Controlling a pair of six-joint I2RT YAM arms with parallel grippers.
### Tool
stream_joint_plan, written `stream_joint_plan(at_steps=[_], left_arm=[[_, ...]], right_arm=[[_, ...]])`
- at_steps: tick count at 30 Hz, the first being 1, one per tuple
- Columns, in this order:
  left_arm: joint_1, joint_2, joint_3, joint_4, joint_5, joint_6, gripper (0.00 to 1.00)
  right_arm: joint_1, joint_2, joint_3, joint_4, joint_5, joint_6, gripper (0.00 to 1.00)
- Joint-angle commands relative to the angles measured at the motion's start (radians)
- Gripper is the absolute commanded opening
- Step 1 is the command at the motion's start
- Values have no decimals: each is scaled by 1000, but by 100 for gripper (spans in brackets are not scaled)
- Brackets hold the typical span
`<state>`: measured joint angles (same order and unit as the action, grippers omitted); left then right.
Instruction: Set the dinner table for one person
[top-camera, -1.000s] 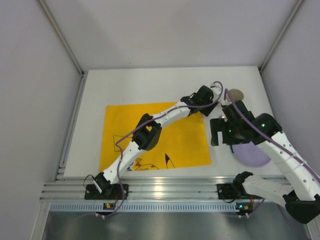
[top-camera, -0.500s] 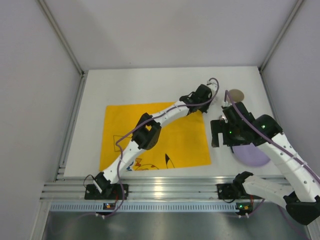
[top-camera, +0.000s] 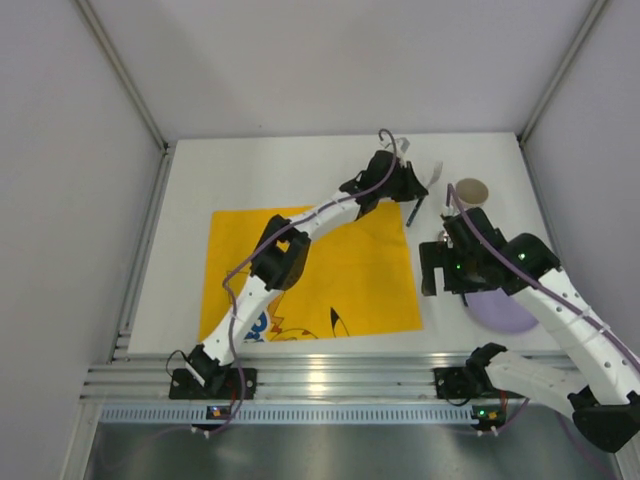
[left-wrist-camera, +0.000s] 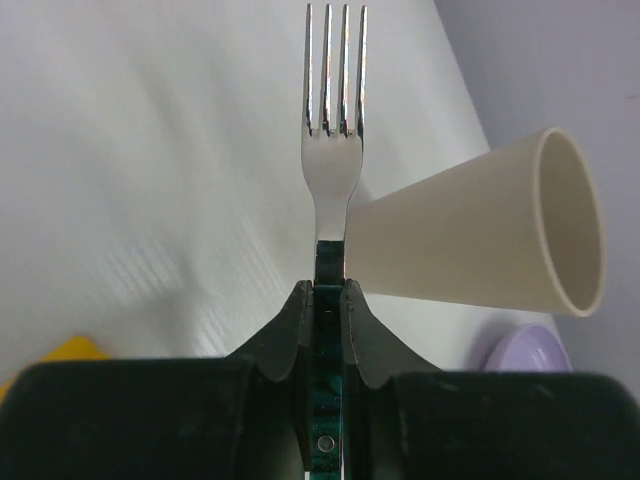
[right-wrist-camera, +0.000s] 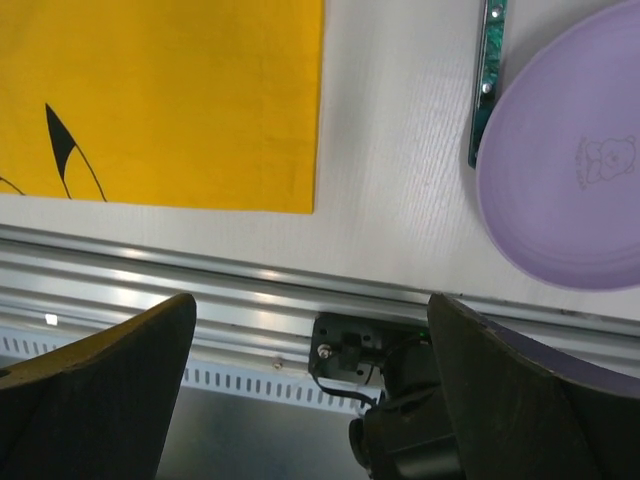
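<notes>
My left gripper (left-wrist-camera: 328, 298) is shut on the green handle of a metal fork (left-wrist-camera: 335, 120) and holds it above the white dinner table (top-camera: 300, 165). In the top view the left gripper (top-camera: 405, 195) is at the placemat's far right corner, and the fork (top-camera: 414, 208) points past the left of a cream paper cup (top-camera: 470, 192). The cup (left-wrist-camera: 480, 235) shows just right of the fork. My right gripper (right-wrist-camera: 315, 375) is open and empty over the table's near edge. A purple plate (right-wrist-camera: 570, 170) lies at its right, with a green-handled utensil (right-wrist-camera: 488, 80) beside the plate.
A yellow printed placemat (top-camera: 300, 270) covers the table's middle left and shows in the right wrist view (right-wrist-camera: 160, 100). The aluminium rail (top-camera: 320, 375) with the arm bases runs along the near edge. Grey walls enclose the table on three sides.
My left gripper has moved up and a little toward the far edge with the fork, uncovering the paper cup. The right arm has barely moved.
</notes>
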<state>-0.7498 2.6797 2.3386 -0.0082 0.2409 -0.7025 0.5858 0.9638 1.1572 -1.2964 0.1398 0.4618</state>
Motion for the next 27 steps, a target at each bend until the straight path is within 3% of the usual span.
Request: stream_joint_plan(at_steps=[1, 7, 10, 12, 17, 22, 27], left_arm=[[58, -257, -53, 99, 35, -51, 0], [130, -634, -414, -237, -161, 202, 0], [148, -838, -622, -410, -371, 326, 0], [159, -977, -759, -491, -513, 360, 0], [216, -1216, -967, -760, -661, 275, 0], [297, -1385, -1197, -819, -721, 187, 0], [357, -1508, -1393, -733, -707, 293, 0]], right_arm=[[-23, 26, -19, 117, 11, -35, 100], [-118, 148, 36, 242, -97, -101, 100], [-141, 200, 56, 296, -135, -123, 100], [-145, 234, 53, 330, -163, -132, 100], [-155, 276, -22, 408, -241, -132, 100], [-153, 286, -86, 465, -313, -118, 100], [-155, 292, -137, 502, -373, -106, 100]])
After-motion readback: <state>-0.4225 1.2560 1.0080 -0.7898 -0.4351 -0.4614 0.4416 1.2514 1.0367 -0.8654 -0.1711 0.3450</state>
